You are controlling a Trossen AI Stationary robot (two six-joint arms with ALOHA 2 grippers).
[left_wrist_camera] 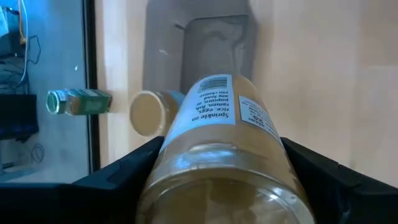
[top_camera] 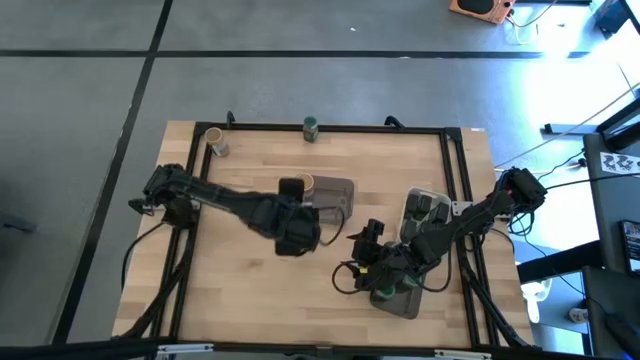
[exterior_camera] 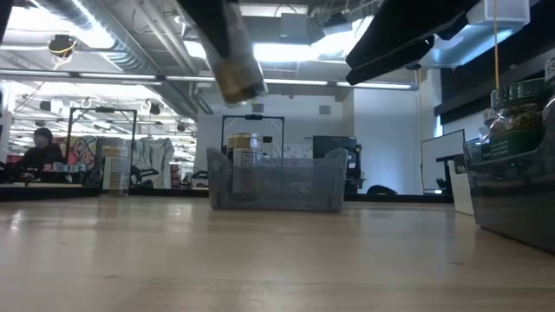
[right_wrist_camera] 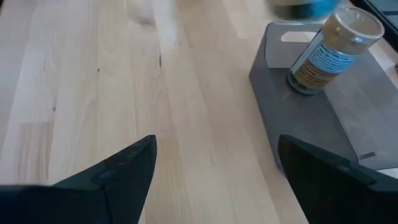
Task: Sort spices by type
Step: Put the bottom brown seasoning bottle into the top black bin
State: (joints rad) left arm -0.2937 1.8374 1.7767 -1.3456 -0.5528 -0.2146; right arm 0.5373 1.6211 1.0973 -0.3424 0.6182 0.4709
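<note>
My left gripper (top_camera: 298, 226) is shut on a clear spice jar (left_wrist_camera: 217, 162) with tan contents and a white label, held high above the table; the jar also shows in the low view (exterior_camera: 236, 74). A tan-lid jar (right_wrist_camera: 333, 53) stands on the grey tray (top_camera: 335, 195). My right gripper (top_camera: 368, 238) is open and empty over bare table (right_wrist_camera: 214, 174), just near of that tray. Another tan-lid jar (top_camera: 213, 141) stands at the far left corner. A green-lid jar (top_camera: 311, 127) stands at the far rail. My left gripper pinches the jar's round body (left_wrist_camera: 155, 168) between its two fingers (left_wrist_camera: 118, 177), one on each side, near the jar's lid end. The jar lies along the fingers, its lid toward the wrist. It is tilted and lifted clear of the table and the tray.
A white tray (top_camera: 425, 205) with dark tins stands at the right. A dark tray (top_camera: 400, 298) with green-lid jars (exterior_camera: 520, 113) stands at the near right. A black rail (top_camera: 330, 128) frames the tabletop. Bare wood lies at the near left.
</note>
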